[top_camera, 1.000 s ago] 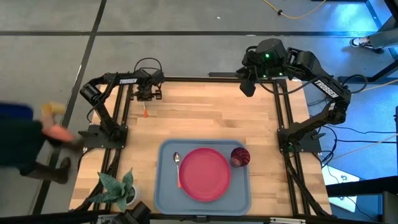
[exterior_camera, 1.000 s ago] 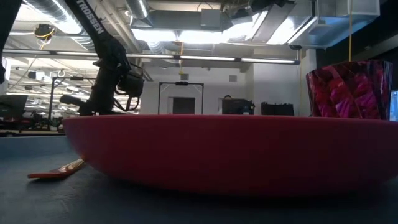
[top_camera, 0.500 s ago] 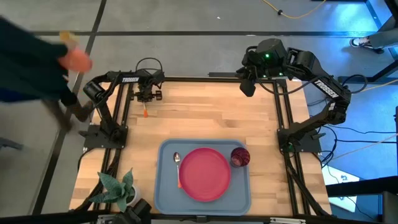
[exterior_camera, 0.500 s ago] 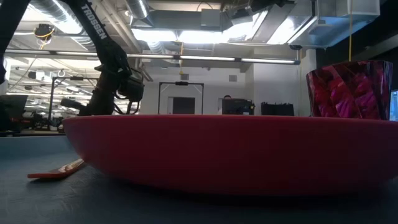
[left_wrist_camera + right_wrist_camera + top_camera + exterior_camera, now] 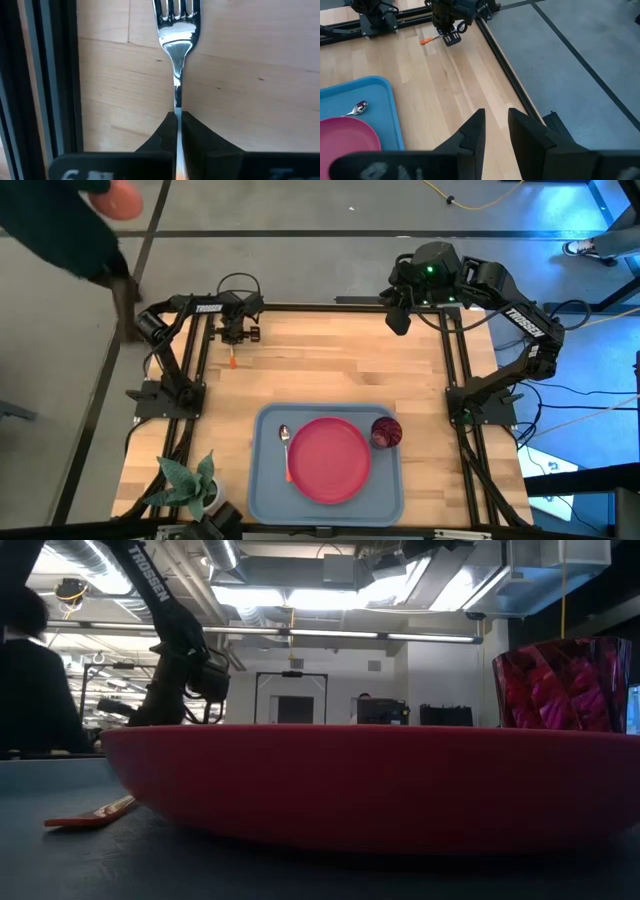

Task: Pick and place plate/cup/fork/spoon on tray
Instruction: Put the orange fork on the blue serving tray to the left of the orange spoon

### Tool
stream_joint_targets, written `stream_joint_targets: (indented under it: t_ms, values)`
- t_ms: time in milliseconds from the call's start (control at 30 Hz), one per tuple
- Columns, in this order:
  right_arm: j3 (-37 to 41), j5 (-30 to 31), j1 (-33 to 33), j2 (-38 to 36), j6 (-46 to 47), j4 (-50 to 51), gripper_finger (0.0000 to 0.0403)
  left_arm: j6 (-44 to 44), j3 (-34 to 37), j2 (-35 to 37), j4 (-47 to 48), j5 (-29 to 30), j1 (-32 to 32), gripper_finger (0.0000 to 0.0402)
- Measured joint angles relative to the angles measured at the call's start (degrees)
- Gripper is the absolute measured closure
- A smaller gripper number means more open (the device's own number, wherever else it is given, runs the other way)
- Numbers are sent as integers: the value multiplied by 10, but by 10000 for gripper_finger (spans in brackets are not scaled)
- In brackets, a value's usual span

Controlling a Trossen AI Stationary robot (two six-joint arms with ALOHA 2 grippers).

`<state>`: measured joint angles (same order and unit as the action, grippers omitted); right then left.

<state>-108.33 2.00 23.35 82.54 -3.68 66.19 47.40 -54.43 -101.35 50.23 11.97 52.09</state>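
Your left gripper (image 5: 177, 121) sits at the table's far left corner, its fingers pinched tight on the fork (image 5: 176, 30), whose tines stretch out over the bare wood and whose orange handle pokes out beside the gripper in the high view. Your right gripper (image 5: 496, 125) waits above the far right edge with a narrow gap between its fingers, holding nothing. On the tray (image 5: 263, 490) you have the plate (image 5: 330, 459) in the middle, the spoon (image 5: 286, 448) just left of it and the cup (image 5: 386, 432) touching its right rim.

Bare table (image 5: 330, 370) beyond tray (image 5: 262, 480)
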Motion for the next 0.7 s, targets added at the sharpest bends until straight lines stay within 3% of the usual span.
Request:
stream_joint_targets:
  t_ms: [367,700]
  values:
    - [0,0,0,0,1,0,313,-2,1,63,33,-29,-19,400]
    - [0,0,0,0,1,0,313,7,0,65,62,-66,-89,401]
